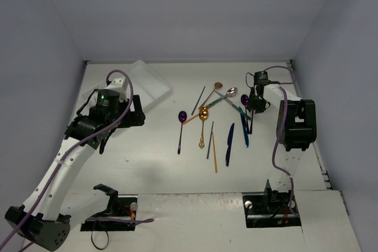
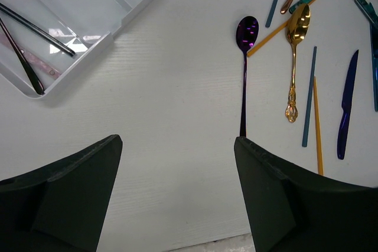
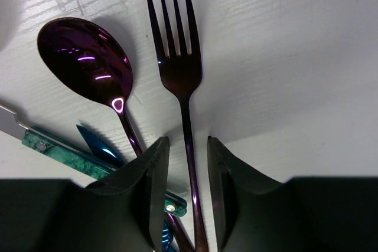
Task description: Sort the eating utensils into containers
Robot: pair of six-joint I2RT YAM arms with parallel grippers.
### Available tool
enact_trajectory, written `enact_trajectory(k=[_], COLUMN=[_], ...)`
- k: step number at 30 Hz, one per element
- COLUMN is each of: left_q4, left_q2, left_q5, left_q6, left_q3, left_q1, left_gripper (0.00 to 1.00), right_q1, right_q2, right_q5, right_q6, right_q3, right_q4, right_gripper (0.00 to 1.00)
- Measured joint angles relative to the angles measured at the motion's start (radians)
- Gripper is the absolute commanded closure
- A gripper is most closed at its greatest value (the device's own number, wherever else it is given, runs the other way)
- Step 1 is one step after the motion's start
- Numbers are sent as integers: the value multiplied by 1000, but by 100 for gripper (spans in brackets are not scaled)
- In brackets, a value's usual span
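Observation:
Several utensils lie loose mid-table: a purple spoon (image 1: 181, 128), a gold spoon (image 1: 202, 123), a blue knife (image 1: 229, 143) and chopsticks (image 1: 214, 149). The translucent white tray (image 1: 150, 84) stands at the back left and holds a few dark utensils (image 2: 35, 28). My right gripper (image 1: 252, 109) is low over the right end of the pile. In the right wrist view its jaws (image 3: 188, 146) straddle the handle of a purple fork (image 3: 180, 75) with a small gap on each side. My left gripper (image 2: 177, 151) is open and empty above bare table, between the tray (image 2: 118, 25) and the purple spoon (image 2: 247, 33).
A second purple spoon (image 3: 85, 57), a teal-handled knife (image 3: 65, 151) and a blue piece (image 3: 97, 146) lie close left of the fork. The gold spoon (image 2: 295, 28), a teal chopstick (image 2: 308, 98) and the blue knife (image 2: 347, 104) lie right of my left gripper. Walls enclose the table.

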Motion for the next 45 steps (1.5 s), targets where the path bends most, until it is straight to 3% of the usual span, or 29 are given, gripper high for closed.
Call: enact_trajectory(k=[8,18,24,29,34,39,45], left_q4=[-4,-5,55,172,316,479,630], left_q2=[23,86,138,175,237,330,413], left_q5=[34,84,139,153,153,141,94], left_q6=[3,-4,-45,-90,-128,-145,-112], left_q3=[6,76,115,134,181,239,274], left_q1=[0,-3,-36,-103,-185,-281,-378], left_gripper=[25,25,25,25,26,27,30], right_q1=[-1,-14,-11,9,103,230,279], right_q2=[17,12,-148,-360,-526,-636,-720], right_q5=[16,104,108,-4,-114,-252,-360], right_q6=[-12,-97,-168,-193,-200,-200,-176], right_q3=[13,62,89,91,88,58,-3], right_q4=[12,-5,-34,-42,-50,-63,-85], right_gripper=[100,100,100,100,100,100,100])
